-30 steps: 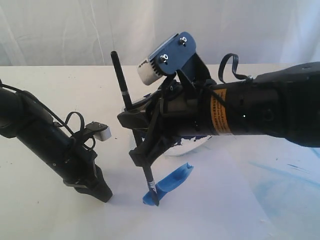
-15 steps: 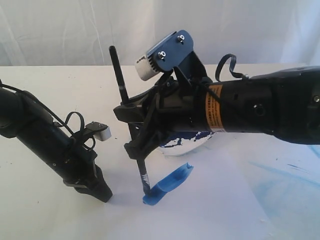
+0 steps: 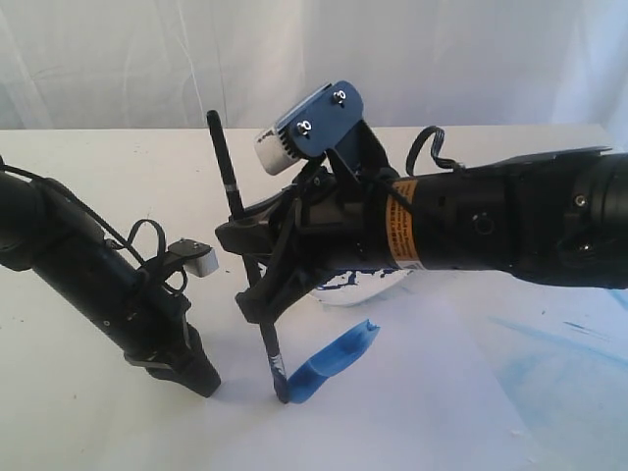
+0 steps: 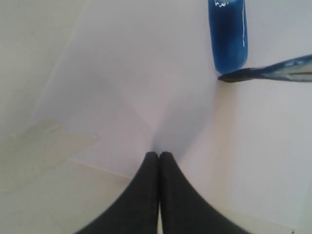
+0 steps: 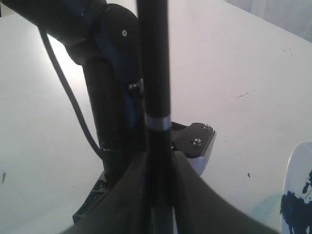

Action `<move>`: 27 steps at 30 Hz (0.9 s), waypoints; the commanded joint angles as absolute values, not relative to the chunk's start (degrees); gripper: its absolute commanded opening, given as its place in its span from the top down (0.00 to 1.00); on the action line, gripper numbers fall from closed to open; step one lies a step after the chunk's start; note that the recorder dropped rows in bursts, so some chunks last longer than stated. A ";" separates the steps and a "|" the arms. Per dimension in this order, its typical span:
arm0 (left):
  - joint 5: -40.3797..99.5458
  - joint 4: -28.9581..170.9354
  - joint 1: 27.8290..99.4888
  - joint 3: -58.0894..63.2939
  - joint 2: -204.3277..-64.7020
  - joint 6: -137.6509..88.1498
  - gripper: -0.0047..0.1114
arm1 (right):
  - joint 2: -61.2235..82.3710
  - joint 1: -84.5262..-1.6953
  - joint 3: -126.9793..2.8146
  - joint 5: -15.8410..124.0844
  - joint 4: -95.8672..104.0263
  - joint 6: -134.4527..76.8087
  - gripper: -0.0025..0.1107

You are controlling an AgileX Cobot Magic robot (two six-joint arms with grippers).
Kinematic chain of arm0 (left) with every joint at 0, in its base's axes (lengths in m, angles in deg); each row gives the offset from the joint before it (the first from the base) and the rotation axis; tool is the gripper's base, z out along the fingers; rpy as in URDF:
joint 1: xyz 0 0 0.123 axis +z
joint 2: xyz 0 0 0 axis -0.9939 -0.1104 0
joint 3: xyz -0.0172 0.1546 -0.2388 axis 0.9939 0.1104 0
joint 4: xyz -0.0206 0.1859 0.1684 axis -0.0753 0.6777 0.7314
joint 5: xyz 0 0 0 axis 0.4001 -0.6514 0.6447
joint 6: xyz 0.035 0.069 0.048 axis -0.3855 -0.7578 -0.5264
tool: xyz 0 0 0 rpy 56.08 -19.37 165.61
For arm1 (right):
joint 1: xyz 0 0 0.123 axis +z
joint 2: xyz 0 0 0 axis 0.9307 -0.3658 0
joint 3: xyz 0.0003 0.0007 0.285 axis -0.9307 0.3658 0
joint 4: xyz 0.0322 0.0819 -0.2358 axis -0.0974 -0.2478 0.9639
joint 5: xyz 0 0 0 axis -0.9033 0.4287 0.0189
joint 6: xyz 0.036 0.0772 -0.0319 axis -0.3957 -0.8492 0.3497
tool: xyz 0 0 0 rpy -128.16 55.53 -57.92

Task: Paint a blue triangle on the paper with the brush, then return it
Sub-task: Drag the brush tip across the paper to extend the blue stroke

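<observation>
exterior view: our right gripper point(image 3: 257, 299) clenches the brush point(image 3: 228, 182) tip-down to paint; our closed left gripper point(image 3: 204, 381) pins the paper point(image 3: 422, 392).

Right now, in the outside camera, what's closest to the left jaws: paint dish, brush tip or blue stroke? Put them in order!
1. Brush tip, just right of the left jaws.
2. Blue stroke, just past that tip.
3. Paint dish, farther back under the right arm.
</observation>
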State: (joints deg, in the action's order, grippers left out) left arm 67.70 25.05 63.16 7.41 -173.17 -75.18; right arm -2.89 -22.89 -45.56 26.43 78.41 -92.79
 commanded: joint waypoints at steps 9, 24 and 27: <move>68.71 24.88 62.85 7.36 -173.38 -74.89 0.96 | -1.31 -22.76 -45.74 28.75 78.77 -92.70 0.98; 68.83 24.88 62.85 7.36 -173.38 -74.89 0.96 | -0.51 -22.76 -45.74 27.89 79.60 -96.56 0.98; 68.83 24.88 62.85 7.36 -173.38 -74.89 0.96 | -0.51 -22.76 -45.74 28.35 79.60 -95.60 0.98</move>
State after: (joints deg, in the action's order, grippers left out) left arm 67.70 25.05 63.16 7.41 -173.17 -75.18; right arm -1.07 -22.81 -45.56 28.54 79.31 -96.40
